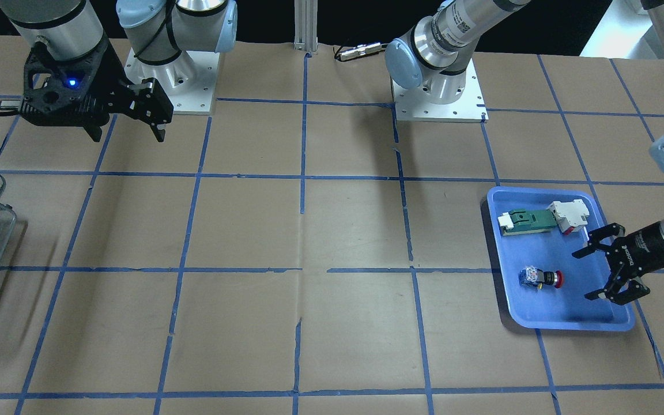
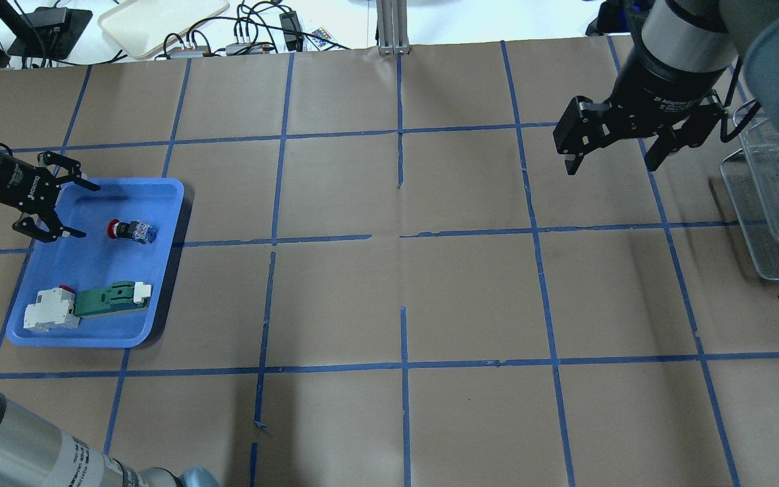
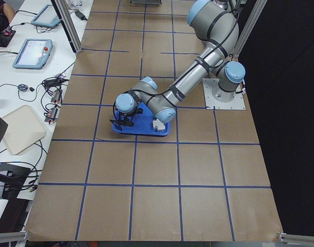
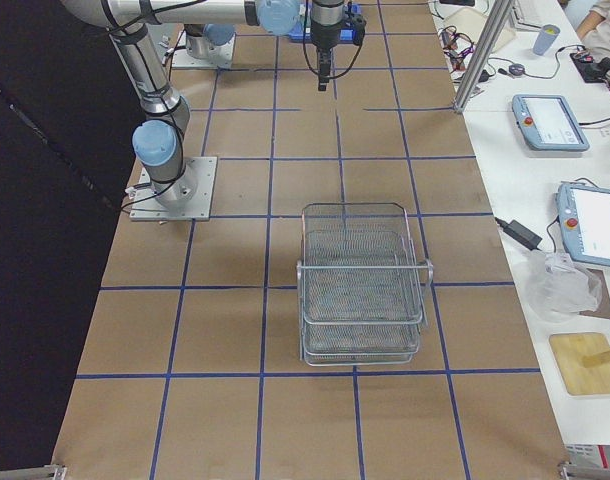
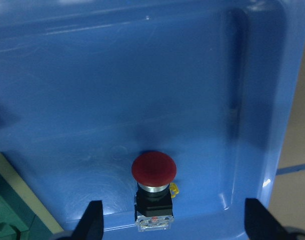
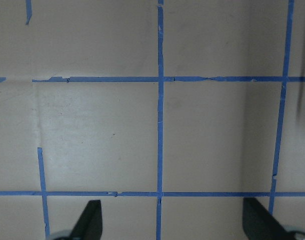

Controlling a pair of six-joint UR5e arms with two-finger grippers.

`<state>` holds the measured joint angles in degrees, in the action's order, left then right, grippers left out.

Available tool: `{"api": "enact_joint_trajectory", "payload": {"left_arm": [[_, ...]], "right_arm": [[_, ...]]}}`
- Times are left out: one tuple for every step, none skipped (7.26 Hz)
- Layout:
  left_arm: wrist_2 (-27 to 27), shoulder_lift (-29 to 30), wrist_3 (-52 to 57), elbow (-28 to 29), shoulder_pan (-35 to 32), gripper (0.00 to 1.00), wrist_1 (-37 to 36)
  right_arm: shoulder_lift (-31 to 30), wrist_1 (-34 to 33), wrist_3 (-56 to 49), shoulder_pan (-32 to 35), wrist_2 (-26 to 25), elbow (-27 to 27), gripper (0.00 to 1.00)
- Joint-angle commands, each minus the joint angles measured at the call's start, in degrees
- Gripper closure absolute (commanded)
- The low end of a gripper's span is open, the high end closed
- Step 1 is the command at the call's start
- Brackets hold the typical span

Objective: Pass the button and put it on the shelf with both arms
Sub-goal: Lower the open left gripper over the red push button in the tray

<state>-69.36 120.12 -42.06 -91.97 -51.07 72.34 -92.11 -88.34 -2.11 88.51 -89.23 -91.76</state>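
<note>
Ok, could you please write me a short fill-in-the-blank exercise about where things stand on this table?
1. The button has a ____ cap.
2. The blue tray holds ____ parts in all.
3. The left gripper, over the tray, has its jaws ____.
4. The shelf stands on the robot's ____ side.
Missing words: red, three, open, right.

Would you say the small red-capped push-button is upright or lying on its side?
On its side: the red-capped push-button lies flat in the blue plastic tray, cap pointing sideways.
</note>
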Motion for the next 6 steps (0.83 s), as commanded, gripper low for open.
{"api": "enact_joint_trajectory", "payload": {"left_arm": [[0.11,1.69,-1.27,0.04,0.0,0.0,0.17],[0.19,1.78,-1.36,-0.92,-0.08,0.0,0.25],[1.15,2.04,-1.36,-1.19,-0.09,0.0,0.26],[1.16,2.22,-1.36,-1.19,0.0,0.0,0.26],[1.16,2.57,-1.36,-1.11,0.0,0.0,0.08],[1.16,3.27,-1.36,-1.02,-0.08,0.0,0.17]], "right_arm": [[0.0,0.01,0.01,0.0,0.02,0.0,0.0],[0.0,0.01,0.18,0.0,0.02,-0.09,0.0],[0.0,0.01,0.27,0.0,0.02,-0.09,0.0],[0.0,0.01,0.01,0.0,0.11,-0.09,0.0],[0.0,0.01,0.01,0.0,0.11,-0.09,0.0],[0.0,0.01,0.01,0.0,0.11,-0.09,0.0]]}}
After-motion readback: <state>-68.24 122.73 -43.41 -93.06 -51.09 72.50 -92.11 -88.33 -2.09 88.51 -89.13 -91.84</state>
